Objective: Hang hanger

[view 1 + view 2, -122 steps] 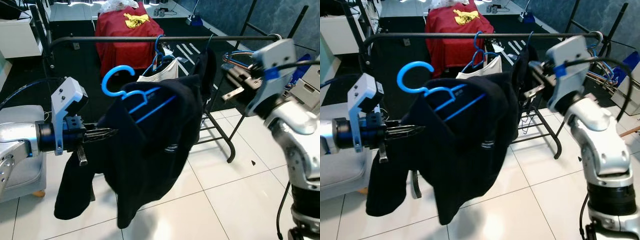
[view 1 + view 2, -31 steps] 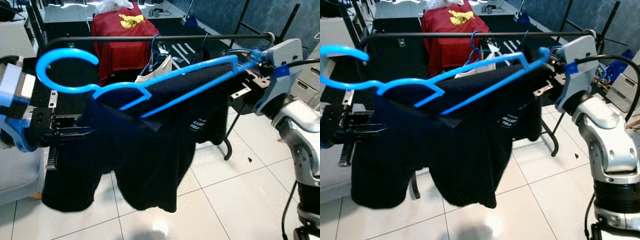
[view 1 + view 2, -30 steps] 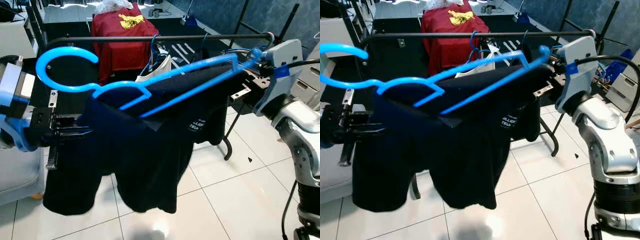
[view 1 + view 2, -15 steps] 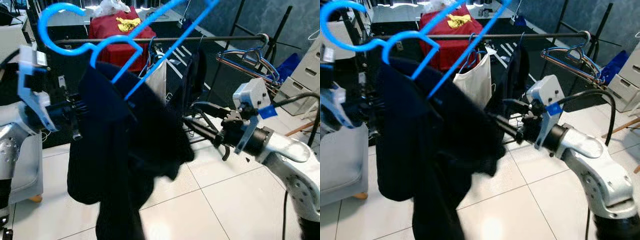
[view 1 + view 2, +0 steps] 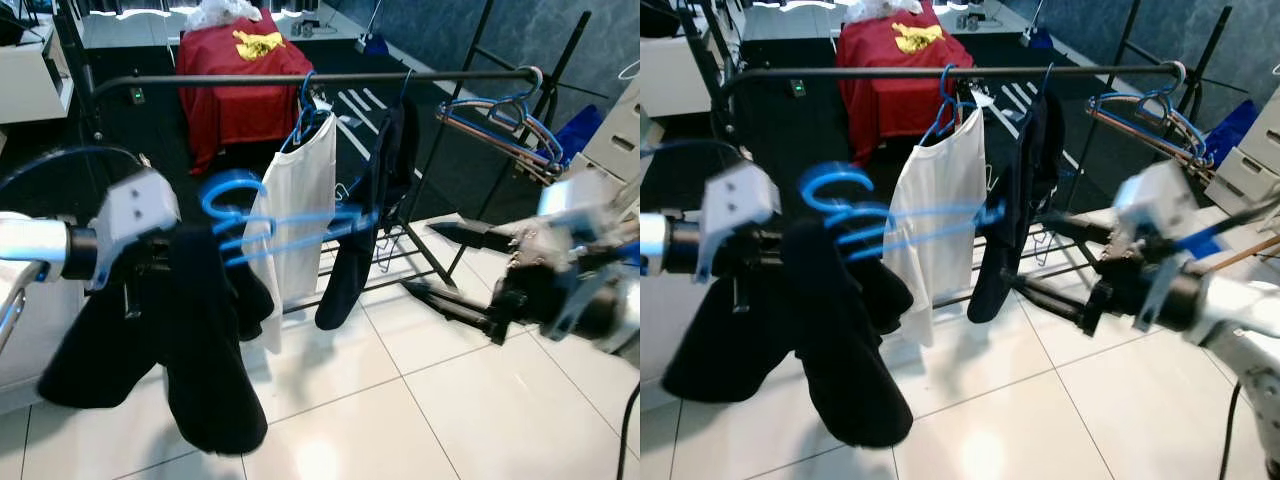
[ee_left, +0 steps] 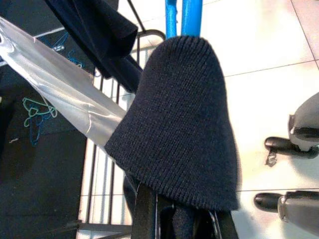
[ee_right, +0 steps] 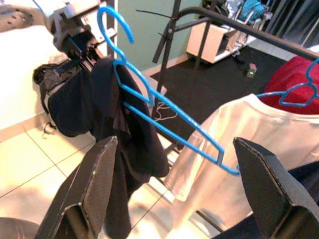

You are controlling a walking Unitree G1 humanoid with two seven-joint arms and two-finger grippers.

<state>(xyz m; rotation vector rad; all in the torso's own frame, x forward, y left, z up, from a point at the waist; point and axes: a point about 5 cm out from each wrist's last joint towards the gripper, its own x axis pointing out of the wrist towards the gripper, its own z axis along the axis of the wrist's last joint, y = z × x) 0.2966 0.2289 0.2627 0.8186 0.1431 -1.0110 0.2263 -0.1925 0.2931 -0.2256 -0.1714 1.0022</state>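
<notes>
A blue hanger (image 5: pixel 268 226), blurred by motion, carries a black garment (image 5: pixel 195 340) that droops off its left end. My left gripper (image 5: pixel 160 256) is shut on the garment's shoulder over the hanger; the left wrist view shows dark knit cloth (image 6: pixel 175 130) between the fingers and blue bars (image 6: pixel 184 17) beyond. The hanger's hook (image 7: pixel 110 27) is free and below the black rail (image 5: pixel 300 78). My right gripper (image 5: pixel 420 258) is open off the hanger's right end, its fingers (image 7: pixel 97 186) wide apart and holding nothing.
On the rail hang a white shirt (image 5: pixel 302 190) on a blue hanger and a dark garment (image 5: pixel 385 170). Several bare hangers (image 5: pixel 500 112) sit at its right end. A red-draped object (image 5: pixel 235 65) stands behind. White tiled floor (image 5: pixel 400 400) lies in front.
The hanger with the black garment has tipped from a steep upward tilt to nearly level on my left. My right gripper, earlier at the hanger's far end, has drawn back to the right and stands open.
</notes>
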